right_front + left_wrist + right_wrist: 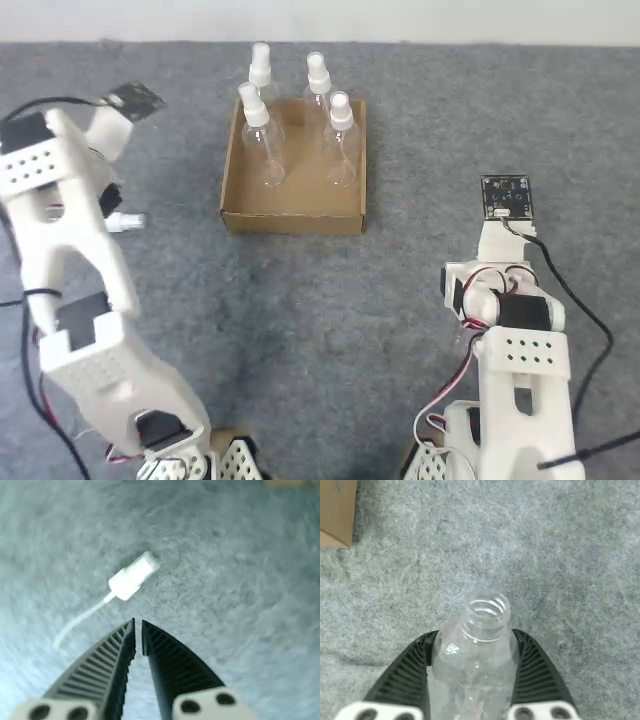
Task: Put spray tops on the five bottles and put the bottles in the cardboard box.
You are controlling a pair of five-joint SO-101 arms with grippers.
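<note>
The brown cardboard box (293, 215) at twelve o'clock held four capped clear plastic bottles (265, 150); my right hand (474, 639) gripped the uncapped fifth bottle (485, 615), my narrow left hand (138, 625) above its white spray top (131, 577).

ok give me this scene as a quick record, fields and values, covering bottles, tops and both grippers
boxed: four capped bottles upright in the cardboard box
right gripper: shut on the uncapped bottle, neck open
left gripper: shut, empty, close to the loose spray top
loose spray top: lying on the grey mat, tube attached
remaining: cap the uncapped bottle, then box it
</note>
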